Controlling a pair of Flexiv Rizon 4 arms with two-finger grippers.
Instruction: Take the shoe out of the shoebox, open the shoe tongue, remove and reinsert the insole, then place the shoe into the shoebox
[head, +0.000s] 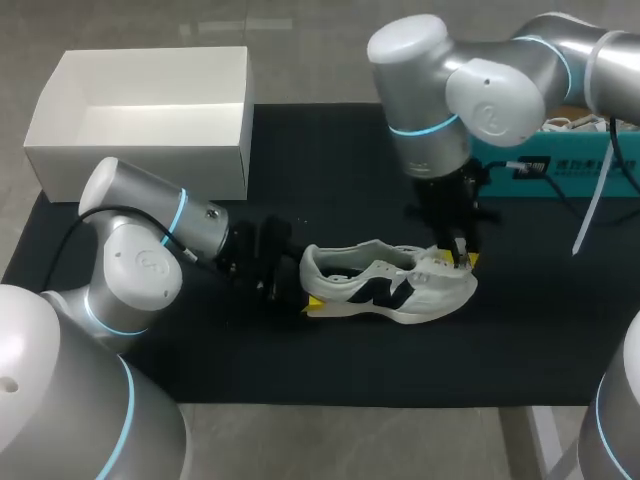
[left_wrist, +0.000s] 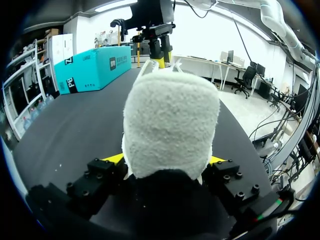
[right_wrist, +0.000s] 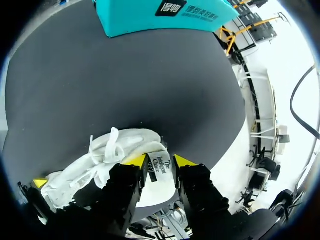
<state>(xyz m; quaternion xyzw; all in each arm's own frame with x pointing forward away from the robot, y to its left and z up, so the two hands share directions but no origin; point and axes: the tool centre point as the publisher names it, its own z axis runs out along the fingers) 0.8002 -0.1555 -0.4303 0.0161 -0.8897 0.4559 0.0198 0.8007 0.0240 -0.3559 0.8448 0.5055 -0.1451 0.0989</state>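
Note:
A white sneaker (head: 390, 285) with a dark side logo lies on its sole on the black mat (head: 330, 160), toe toward the right. My left gripper (head: 305, 285) is shut on its heel; in the left wrist view the fuzzy heel (left_wrist: 170, 130) fills the space between the two yellow tips of that gripper (left_wrist: 165, 160). My right gripper (head: 460, 258) points down at the front of the shoe's opening. Its fingers stand apart in the right wrist view, and the labelled tongue (right_wrist: 159, 167) shows between the tips of that gripper (right_wrist: 160, 161). The white shoebox (head: 140, 150) stands open at the back left.
A teal carton (head: 560, 160) lies at the back right of the mat, behind my right arm. Bare mat stretches between the shoebox and the shoe. The mat's front edge runs well below the sneaker.

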